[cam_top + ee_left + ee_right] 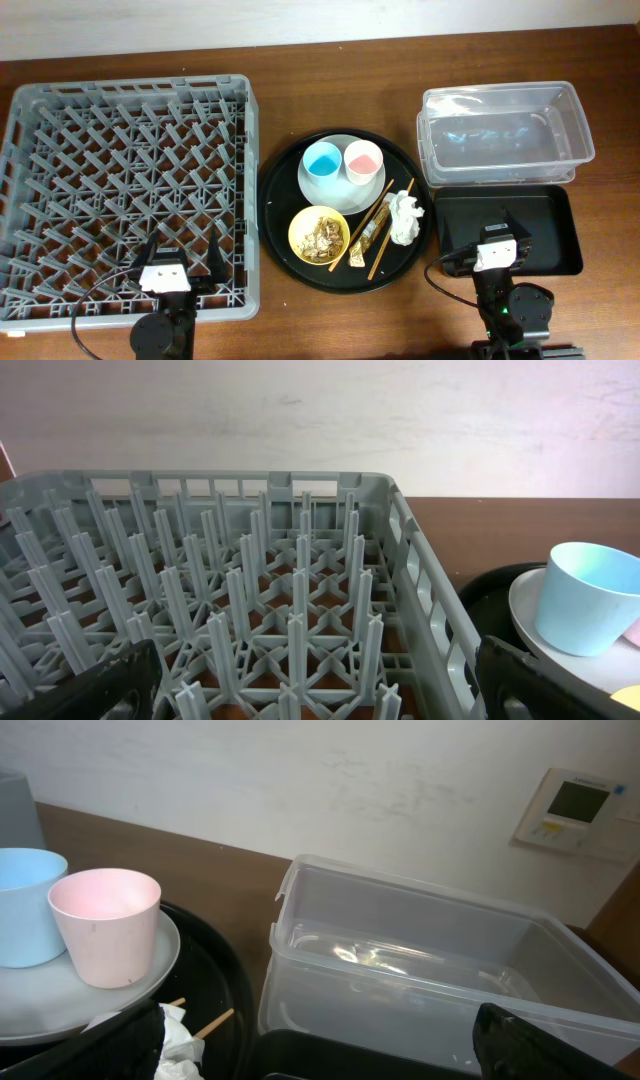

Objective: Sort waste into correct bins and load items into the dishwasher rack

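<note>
The grey dishwasher rack (130,90) fills the left of the table and holds nothing. My left gripper (183,255) hangs open over its near edge, fingers wide apart (320,695). On the round black tray (275,200) a pale plate (343,190) carries a light-blue cup (323,160) and a pink cup (363,161). In front of them are a yellow bowl (297,232) with brownish scraps, chopsticks (372,225), a wrapper scrap (364,242) and a crumpled tissue (405,217). My right gripper (503,222) is open over the black bin (550,215), just in front of the clear tub (500,140).
The right wrist view shows the pink cup (105,920), the tissue (180,1040) by my left finger and the clear tub (400,950) ahead. A wall runs behind the table. A wall panel (575,810) hangs at the upper right.
</note>
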### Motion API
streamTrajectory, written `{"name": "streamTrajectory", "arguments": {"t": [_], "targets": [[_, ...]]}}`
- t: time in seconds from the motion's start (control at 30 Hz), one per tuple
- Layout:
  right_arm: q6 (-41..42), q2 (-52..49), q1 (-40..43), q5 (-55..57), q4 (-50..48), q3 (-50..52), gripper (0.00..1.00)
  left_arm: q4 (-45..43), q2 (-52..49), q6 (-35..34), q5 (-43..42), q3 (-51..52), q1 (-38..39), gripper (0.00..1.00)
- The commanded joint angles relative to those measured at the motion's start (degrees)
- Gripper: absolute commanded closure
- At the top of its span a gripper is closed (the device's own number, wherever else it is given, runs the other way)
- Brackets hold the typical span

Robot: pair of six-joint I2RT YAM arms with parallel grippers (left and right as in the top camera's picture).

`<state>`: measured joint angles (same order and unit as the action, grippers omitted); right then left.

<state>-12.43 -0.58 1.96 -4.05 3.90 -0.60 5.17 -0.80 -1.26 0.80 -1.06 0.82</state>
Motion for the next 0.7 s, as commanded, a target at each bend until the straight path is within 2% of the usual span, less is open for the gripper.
{"name": "streamTrajectory", "arguments": {"t": [0.0, 0.47, 0.67], "targets": [[0.1, 0.3, 0.4, 0.2, 0.3, 0.3, 0.01, 0.0, 0.1, 0.9, -0.6, 0.3, 0.3, 0.01], [0.8, 0.3, 0.3, -0.7, 0.2, 0.3, 0.01, 0.0, 0.1, 0.9, -0.6, 0.3, 0.3, 0.01], [19.2, 0.3, 0.3, -9.2, -7.8, -0.5, 0.01, 0.1, 0.1, 0.9, -0.6, 0.3, 0.3, 0.01]]}}
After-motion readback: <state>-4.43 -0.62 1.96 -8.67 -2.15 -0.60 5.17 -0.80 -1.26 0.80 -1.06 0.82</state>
